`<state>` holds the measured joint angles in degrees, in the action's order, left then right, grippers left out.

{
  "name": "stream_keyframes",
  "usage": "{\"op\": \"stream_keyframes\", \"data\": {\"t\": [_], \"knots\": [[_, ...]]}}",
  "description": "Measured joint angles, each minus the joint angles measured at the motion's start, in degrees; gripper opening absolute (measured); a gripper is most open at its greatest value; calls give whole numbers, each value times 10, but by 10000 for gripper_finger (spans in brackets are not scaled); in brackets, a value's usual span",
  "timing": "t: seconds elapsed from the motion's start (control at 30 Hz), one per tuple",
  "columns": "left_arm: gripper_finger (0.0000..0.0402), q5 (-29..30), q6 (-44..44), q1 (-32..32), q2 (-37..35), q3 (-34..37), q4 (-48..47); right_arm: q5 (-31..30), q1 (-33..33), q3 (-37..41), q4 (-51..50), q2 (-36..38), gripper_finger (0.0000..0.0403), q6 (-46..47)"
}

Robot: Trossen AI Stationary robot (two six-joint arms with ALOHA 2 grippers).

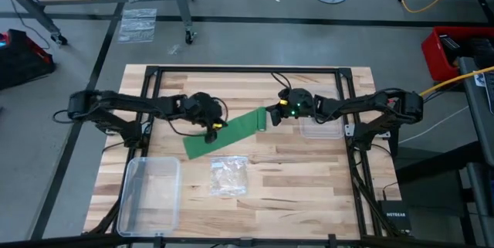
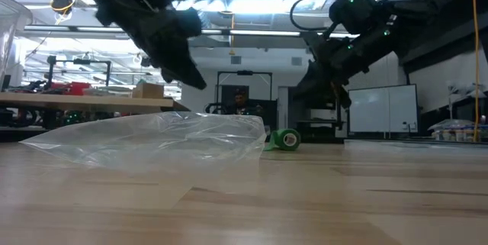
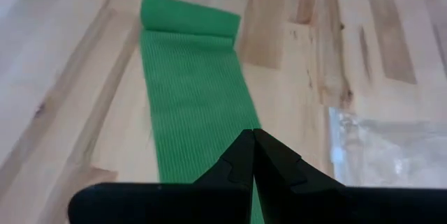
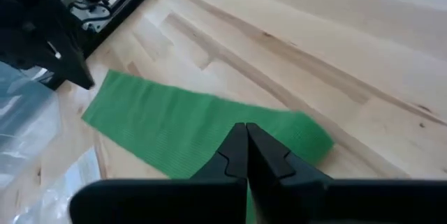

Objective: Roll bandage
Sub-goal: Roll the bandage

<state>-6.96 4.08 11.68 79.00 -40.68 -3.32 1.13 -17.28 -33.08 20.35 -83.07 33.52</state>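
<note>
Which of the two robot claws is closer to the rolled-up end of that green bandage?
The right gripper is nearer: it sits right at the rolled end of the bandage. The left gripper is farther off, over the flat strip near its unrolled end.

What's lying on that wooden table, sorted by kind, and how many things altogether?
Green bandage, partly rolled: 1
Clear plastic boxes: 2, one large, one small
Crinkly clear plastic bag: 1
Total: 4
</note>
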Motion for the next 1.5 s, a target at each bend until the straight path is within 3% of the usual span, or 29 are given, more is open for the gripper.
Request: {"op": "stream_keyframes", "data": {"t": [0.27, 0.63, 1.3, 1.5], "knots": [[1, -14, 0, -1, 117, -66, -7, -2, 0, 0, -66, 0, 1, -8], [1, -14, 6, -1, 215, -105, -8, -41, 0, 0, -162, 0, 1, -9], [1, 36, 46, 2, 234, -108, -93, 6, 7, 0, -178, -6, 1, -4], [1, 41, 77, 12, 235, -107, -98, -41, 54, 0, -166, -39, 1, 3]]}}
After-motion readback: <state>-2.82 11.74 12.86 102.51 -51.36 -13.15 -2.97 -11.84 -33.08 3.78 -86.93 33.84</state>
